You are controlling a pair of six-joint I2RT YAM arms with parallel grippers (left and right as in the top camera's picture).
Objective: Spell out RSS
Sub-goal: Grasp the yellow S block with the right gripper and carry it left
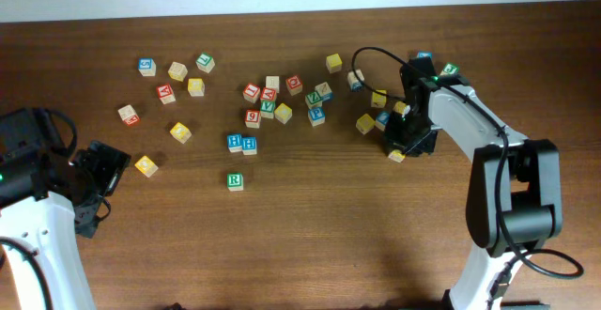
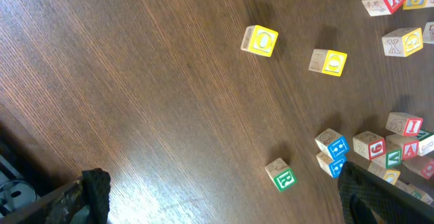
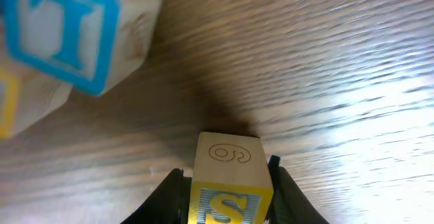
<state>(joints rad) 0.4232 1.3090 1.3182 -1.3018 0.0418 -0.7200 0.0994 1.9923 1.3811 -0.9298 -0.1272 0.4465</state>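
Note:
My right gripper (image 3: pixel 227 193) is shut on a wooden cube with a yellow S face (image 3: pixel 229 161) and holds it at the table surface; in the overhead view the gripper (image 1: pixel 402 146) and the cube (image 1: pixel 396 156) are at the right of the cube cluster. The cube with a green R (image 1: pixel 235 180) sits alone in front of the cluster and also shows in the left wrist view (image 2: pixel 281 175). My left gripper (image 1: pixel 105 174) is open and empty at the left, its fingers (image 2: pixel 230 210) wide apart over bare wood. I cannot tell which yellow cube is the other S.
Two blue H cubes (image 1: pixel 241 143) stand just behind the R cube. Many letter cubes are scattered across the far half of the table (image 1: pixel 310 244). A blue T cube (image 3: pixel 74 34) lies close to my right gripper. Two yellow cubes (image 2: pixel 260 41) (image 2: pixel 329 62) lie ahead of my left gripper.

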